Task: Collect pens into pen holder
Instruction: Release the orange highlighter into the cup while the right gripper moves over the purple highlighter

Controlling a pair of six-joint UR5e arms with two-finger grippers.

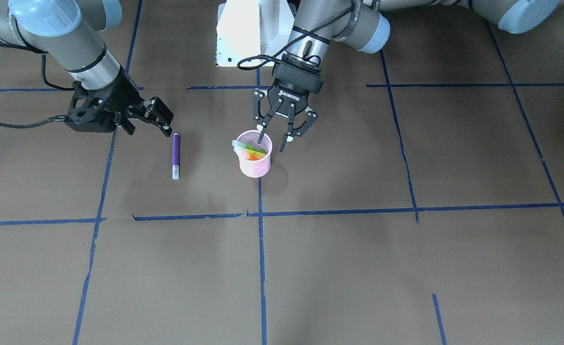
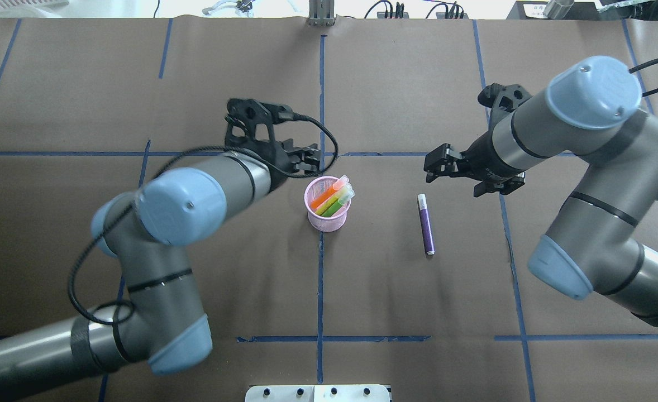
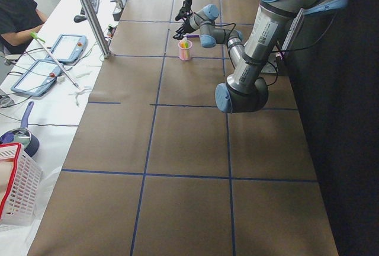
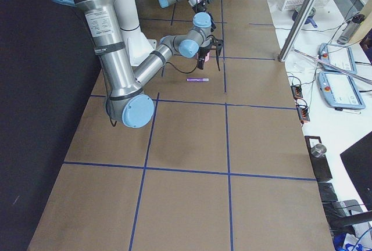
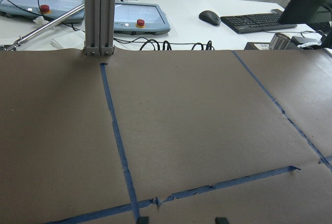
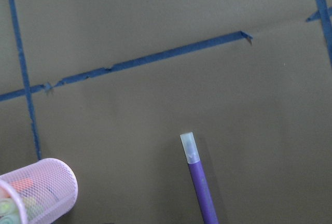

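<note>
The pink mesh pen holder stands near the table's middle. The green pen and the orange pen lean inside it, caps up. My left gripper hovers open over the holder's rim, nothing between its fingers. The purple pen lies flat on the table beside the holder, apart from it. My right gripper is open and empty just beyond the pen's purple end. The holder also shows low left in the right wrist view.
Brown paper with blue tape lines covers the table. The white robot base sits at the robot's edge. A metal post, tablets and a keyboard lie beyond the far edge.
</note>
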